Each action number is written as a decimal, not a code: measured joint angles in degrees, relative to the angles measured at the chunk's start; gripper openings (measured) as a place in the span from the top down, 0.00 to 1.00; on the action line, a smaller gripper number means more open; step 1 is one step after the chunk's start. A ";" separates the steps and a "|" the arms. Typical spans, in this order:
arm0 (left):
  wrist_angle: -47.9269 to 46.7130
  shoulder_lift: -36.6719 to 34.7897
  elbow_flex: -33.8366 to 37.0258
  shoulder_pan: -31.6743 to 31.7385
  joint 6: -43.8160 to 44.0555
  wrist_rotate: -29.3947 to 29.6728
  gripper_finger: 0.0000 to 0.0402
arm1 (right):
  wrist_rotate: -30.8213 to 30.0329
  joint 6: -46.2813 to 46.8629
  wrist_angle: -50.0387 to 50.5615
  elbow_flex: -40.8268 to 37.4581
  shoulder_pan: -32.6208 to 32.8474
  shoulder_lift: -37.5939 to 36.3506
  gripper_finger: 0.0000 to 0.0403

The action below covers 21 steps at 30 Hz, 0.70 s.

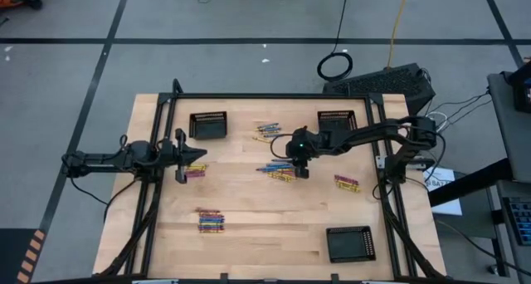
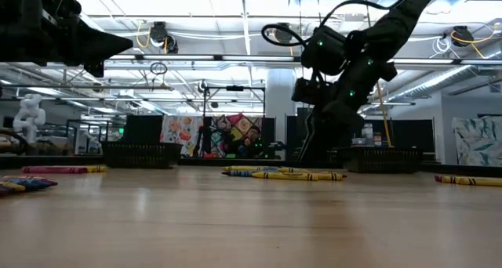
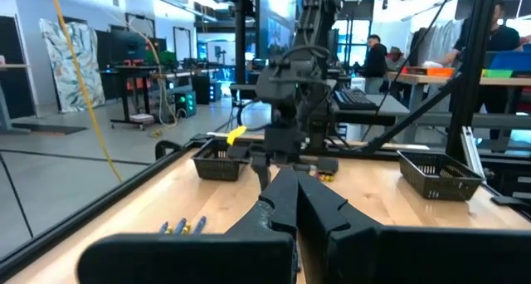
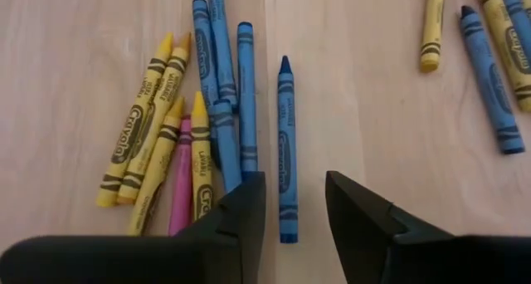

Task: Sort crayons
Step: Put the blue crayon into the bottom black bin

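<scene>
Right up close in the right wrist view, the right gripper (image 4: 294,205) hangs just above the table (image 4: 365,93) with its jaws parted to a narrow gap, and a lone blue crayon (image 4: 286,151) lies lengthwise right in that gap. Nothing is held yet. Just beside it sits the middle pile of crayons (image 4: 191,126), blue, yellow and one pink, with one finger (image 4: 236,217) already over the tail end of that pile.

To do this pick well, I'd say drop straight down with the blue crayon centred, and keep that near finger clear of the neighbouring blue sticks so only one comes up. A squeeze across its body, not its tip, should stop it rolling.

From above, more crayons lie in clusters about the table: by the left arm, near the front, and to the right. Three black baskets (image 1: 208,124) stand near the edges, well apart from the pile.

The left gripper (image 1: 197,156) waits over the left side, jaws closed and empty.

Hard to make out: whether the fingertips touch the wood and what the baskets hold.
</scene>
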<state>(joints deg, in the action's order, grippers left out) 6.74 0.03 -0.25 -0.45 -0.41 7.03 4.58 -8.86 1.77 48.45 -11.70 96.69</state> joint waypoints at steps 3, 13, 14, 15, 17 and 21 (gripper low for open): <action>1.01 0.00 0.00 -0.02 -0.02 0.00 1.00 | -0.03 -0.74 -0.70 0.00 -0.01 0.52 0.71; 1.83 0.00 0.00 0.00 0.07 -0.35 1.00 | -0.04 -0.74 -0.78 0.02 -1.13 0.54 0.71; 1.82 0.00 0.00 -0.02 0.07 -0.76 1.00 | -0.01 -0.70 -0.78 0.02 -1.25 0.54 0.71; 1.84 0.00 0.00 -0.04 0.07 -0.94 1.00 | 0.03 -0.69 -0.78 0.02 -1.34 0.54 0.71; 1.83 0.00 0.00 -0.04 0.09 -0.98 1.00 | 0.07 -0.68 -0.78 0.02 -1.38 0.54 0.71; 1.81 0.00 0.00 -0.04 0.14 -1.01 1.00 | 0.18 -0.77 -0.95 0.04 -1.36 0.93 0.71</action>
<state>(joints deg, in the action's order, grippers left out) 8.54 0.03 -0.25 -0.49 -0.27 6.02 4.76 -9.63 0.82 48.49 -13.06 97.61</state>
